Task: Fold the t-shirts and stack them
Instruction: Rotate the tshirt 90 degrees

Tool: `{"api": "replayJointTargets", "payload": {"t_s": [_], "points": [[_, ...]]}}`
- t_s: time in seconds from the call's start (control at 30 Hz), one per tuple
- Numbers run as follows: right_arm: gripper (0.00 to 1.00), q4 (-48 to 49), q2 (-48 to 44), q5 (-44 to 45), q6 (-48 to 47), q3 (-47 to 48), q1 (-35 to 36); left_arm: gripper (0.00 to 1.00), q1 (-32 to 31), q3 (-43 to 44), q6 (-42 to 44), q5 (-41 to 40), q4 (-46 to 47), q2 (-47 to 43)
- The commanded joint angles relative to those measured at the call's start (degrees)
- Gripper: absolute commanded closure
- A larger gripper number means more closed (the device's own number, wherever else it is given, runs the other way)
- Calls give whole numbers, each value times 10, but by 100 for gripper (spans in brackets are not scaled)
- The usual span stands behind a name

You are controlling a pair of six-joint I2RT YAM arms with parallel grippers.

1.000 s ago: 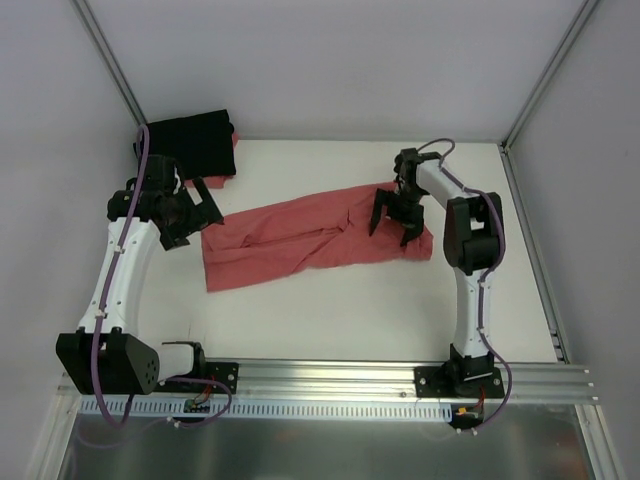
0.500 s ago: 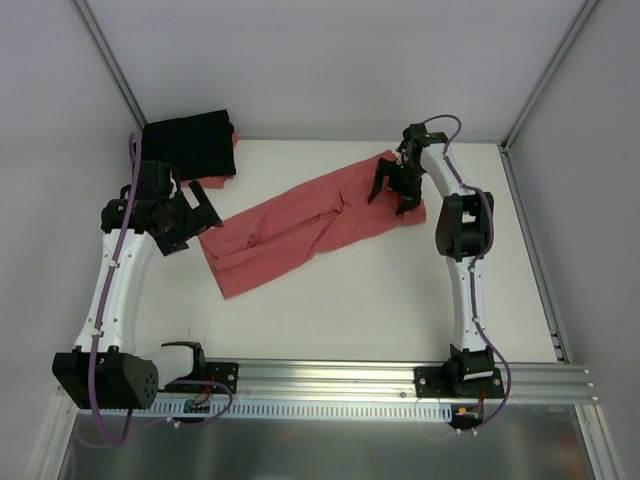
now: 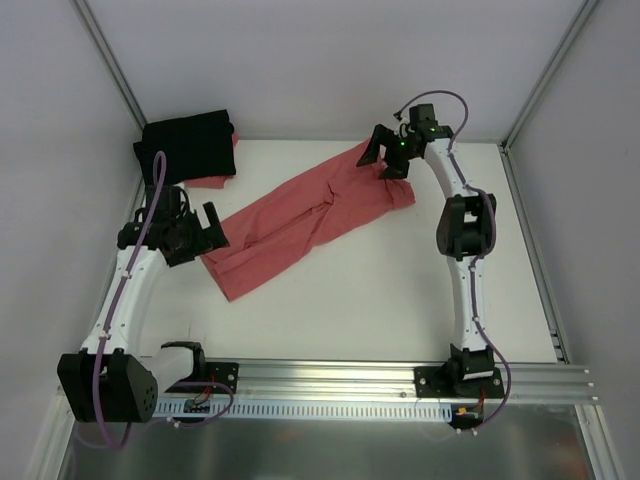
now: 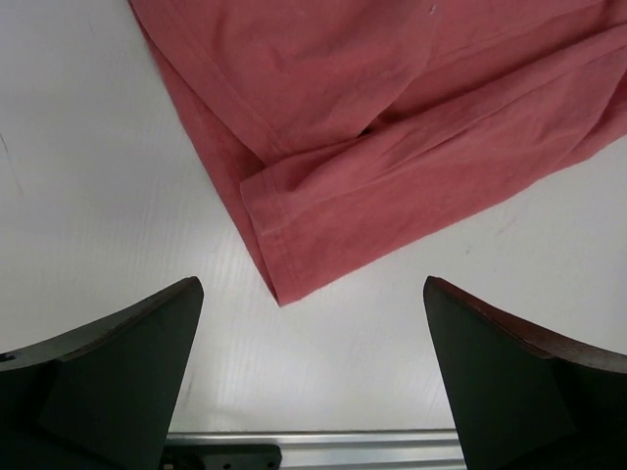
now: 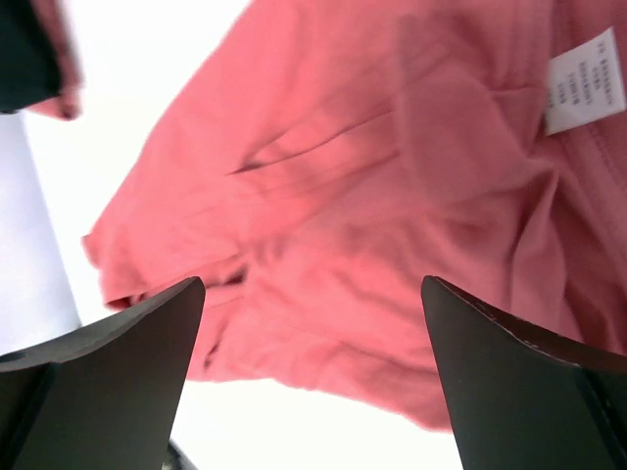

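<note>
Coral-red t-shirt (image 3: 300, 225) lies diagonally across the table (image 3: 380, 300), far edge toward left edge. The right gripper (image 3: 381, 160) gapes over its far end, and the left gripper (image 3: 210, 235) gapes beside its near end.

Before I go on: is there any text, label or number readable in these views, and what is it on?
White label on the red shirt, right wrist view: several lines of small print, too blurred to read.
Black shirt: no text visible.
Table: no text visible.
</note>
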Motion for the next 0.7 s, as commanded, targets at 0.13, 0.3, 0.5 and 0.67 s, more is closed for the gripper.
{"api": "replayJointTargets", "payload": {"t_s": [0.13, 0.3, 0.5, 0.67], "points": [[1, 49, -259, -95, 22, -121, -11, 1, -4, -55, 110, 0, 186, 50], [1, 59, -390, -111, 30, -280, -11, 1, -5, -32, 117, 40, 246, 176], [0, 25, -520, -100, 10, -384, -11, 1, -24, 69, 171, 37, 216, 306], [1, -8, -585, -82, -10, -428, -11, 1, -23, 175, 173, 23, 167, 422]]}}
